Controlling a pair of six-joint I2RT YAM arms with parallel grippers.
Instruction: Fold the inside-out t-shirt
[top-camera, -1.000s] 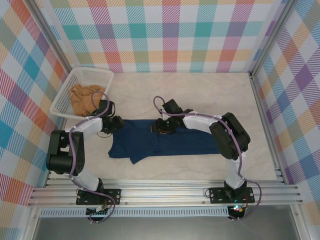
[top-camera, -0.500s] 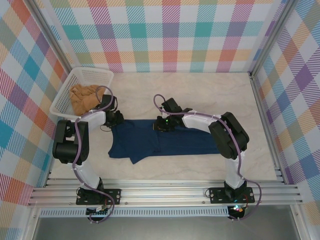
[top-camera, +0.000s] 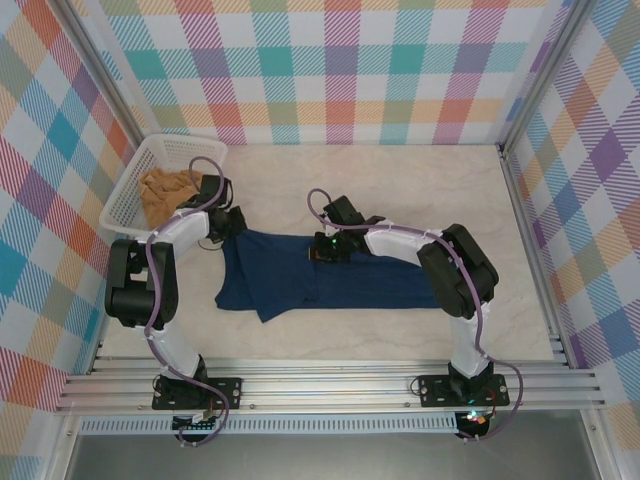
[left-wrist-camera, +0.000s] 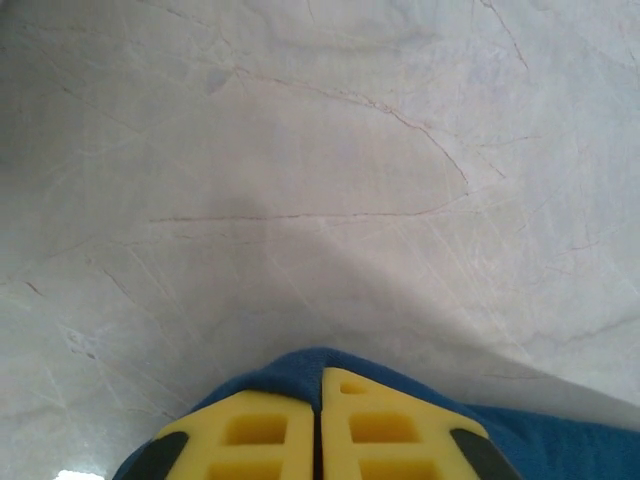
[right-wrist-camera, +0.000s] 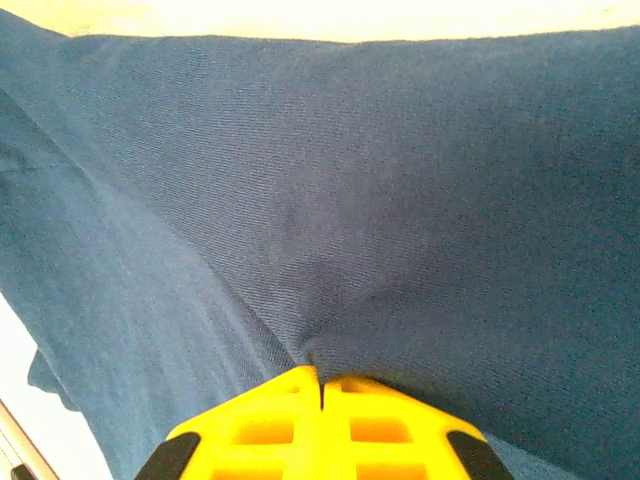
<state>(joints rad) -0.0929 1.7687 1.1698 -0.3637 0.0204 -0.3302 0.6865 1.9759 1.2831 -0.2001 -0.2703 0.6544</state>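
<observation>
The navy inside-out t-shirt (top-camera: 340, 282) lies flat on the desk (top-camera: 420, 190), with the left gripper (top-camera: 232, 232) at its far left corner and the right gripper (top-camera: 320, 253) at its far edge, both jaws clamped on cloth, probably to lift that edge for a fold.

t-shirt (right-wrist-camera: 400, 200): matt knit cloth | table (left-wrist-camera: 300, 150): smooth veined marble-look | basket (top-camera: 185, 152): white plastic
</observation>
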